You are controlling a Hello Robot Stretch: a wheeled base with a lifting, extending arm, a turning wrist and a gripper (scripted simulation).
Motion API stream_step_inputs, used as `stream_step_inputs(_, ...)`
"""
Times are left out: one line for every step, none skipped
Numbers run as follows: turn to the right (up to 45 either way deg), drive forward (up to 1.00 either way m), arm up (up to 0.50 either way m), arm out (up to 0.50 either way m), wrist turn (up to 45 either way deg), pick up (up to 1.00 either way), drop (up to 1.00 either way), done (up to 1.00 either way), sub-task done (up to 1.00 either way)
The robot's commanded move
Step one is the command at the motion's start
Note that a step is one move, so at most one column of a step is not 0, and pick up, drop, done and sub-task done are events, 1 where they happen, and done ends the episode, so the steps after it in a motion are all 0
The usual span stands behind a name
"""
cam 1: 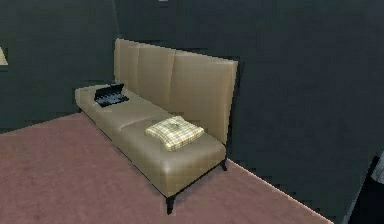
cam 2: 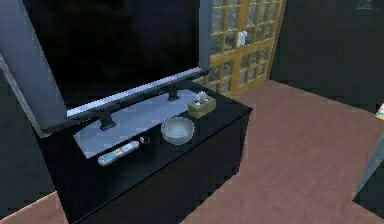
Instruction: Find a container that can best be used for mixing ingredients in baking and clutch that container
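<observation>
Dark television stand (cam 2: 190, 175) in the arm side view carries a grey bowl (cam 2: 178, 130) toward its right end, between a remote (cam 2: 120, 153) and a small box (cam 2: 202, 104). I judge the bowl rigid, light, smooth and possibly breakable, so I should grasp its rim. I cannot tell my gripper's state.

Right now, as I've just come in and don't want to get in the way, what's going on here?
The robot is hunting for a mixing container. Ahead stands a tan sofa with a laptop and a checked cushion on its seat. On the arm side, a black cabinet carries a big television, with a grey bowl, a small box and a remote in front of it. The bowl, resting on the cabinet top, looks like the likely pick.
</observation>
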Motion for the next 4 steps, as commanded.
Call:
stream_step_inputs(0.0, 0.00, 0.32, 0.00, 0.0, 0.00, 0.00, 0.00, 0.00)
stream_step_inputs(0.0, 0.00, 0.00, 0.50, 0.0, 0.00, 0.00, 0.00, 0.00)
stream_step_inputs(0.0, 0.00, 0.00, 0.00, 45.0, 0.00, 0.00, 0.00, 0.00)
stream_step_inputs(0.0, 0.00, 0.00, 0.00, 45.0, 0.00, 0.00, 0.00, 0.00)
